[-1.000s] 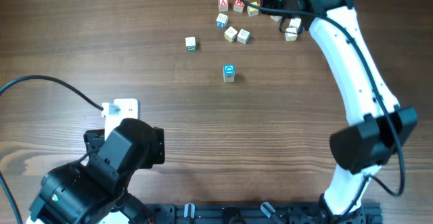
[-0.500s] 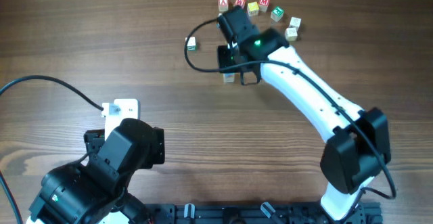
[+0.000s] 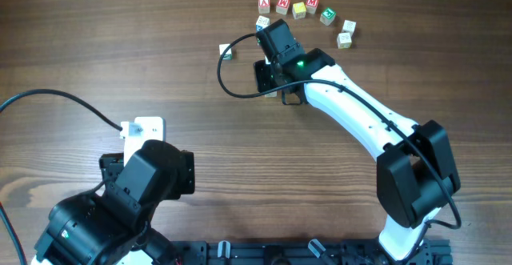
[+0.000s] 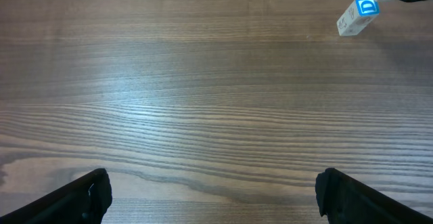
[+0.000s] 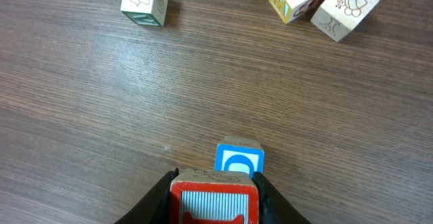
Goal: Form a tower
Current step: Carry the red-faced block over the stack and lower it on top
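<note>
Here, the right gripper (image 5: 214,195) is clamped on a red-faced cube (image 5: 214,207) beside the tower (image 4: 356,15).
The tower (its blue-marked top cube (image 5: 239,162) showing) stands mid-table toward the far side, just beyond the held cube; whether the two touch I cannot tell. Farther off, loose cubes (image 3: 299,9) lie scattered. The left gripper (image 4: 216,200), jaws wide apart, hangs over the table (image 4: 203,82) at near left.
</note>
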Tool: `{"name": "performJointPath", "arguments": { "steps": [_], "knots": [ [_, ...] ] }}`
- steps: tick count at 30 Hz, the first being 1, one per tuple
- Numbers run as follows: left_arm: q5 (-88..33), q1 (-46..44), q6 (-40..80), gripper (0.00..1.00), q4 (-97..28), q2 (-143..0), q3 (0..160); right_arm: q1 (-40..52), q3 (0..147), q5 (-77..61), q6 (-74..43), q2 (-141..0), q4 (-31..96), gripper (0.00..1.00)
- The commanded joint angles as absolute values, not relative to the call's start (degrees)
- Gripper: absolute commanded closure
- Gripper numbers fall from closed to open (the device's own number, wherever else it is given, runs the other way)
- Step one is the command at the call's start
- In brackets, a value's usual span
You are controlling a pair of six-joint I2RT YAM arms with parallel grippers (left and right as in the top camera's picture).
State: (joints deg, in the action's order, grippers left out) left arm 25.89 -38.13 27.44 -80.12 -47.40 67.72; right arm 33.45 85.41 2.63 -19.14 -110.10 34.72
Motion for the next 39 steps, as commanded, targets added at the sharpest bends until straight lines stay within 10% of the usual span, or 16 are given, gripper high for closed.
{"name": "performJointPath", "arguments": {
  "steps": [1,18,28,39],
  "knots": [
    [26.0,-38.0,27.0,0.00,-80.0,-47.3,67.8,33.4,85.0,3.4,-18.2,-112.7,34.2,0.67],
    [26.0,-38.0,27.0,0.00,-80.0,-47.3,67.8,33.4,85.0,6.2,-21.0,-114.1,33.7,0.61],
    [26.0,-38.0,27.0,0.00,-80.0,-47.3,67.8,33.4,85.0,6.2,-20.9,-114.2,33.7,0.09],
    [26.0,-38.0,27.0,0.00,-80.0,-47.3,67.8,33.4,85.0,6.2,-20.8,-116.3,33.9,0.10]
  ]
}}
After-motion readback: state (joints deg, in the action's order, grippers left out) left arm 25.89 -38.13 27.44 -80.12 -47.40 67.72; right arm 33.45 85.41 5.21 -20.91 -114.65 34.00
